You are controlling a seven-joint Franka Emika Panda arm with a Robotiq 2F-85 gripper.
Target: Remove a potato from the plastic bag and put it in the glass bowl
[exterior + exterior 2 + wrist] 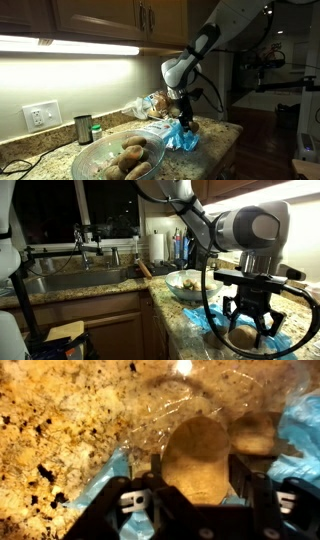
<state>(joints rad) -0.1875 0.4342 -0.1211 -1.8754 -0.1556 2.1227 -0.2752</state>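
Note:
The plastic bag [150, 420] lies crinkled on the granite counter, clear with blue parts; it shows in both exterior views [178, 136] [262, 345]. My gripper [197, 480] is down in the bag. Its two fingers press on either side of a brown potato [195, 450], also seen between the fingers in an exterior view [243, 336]. A second potato [256, 432] lies just beyond it in the bag. The glass bowl [88, 157] stands next to the bag and holds several potatoes [130, 158]; it also shows in an exterior view [172, 284].
A small dark metal cup [83, 128] stands by the wall near an outlet [40, 115]. A sink [75, 280] with a tap lies beyond the bowl. Bottles and a paper roll [156, 246] stand in the counter's corner. The counter edge [165, 315] runs close to the bag.

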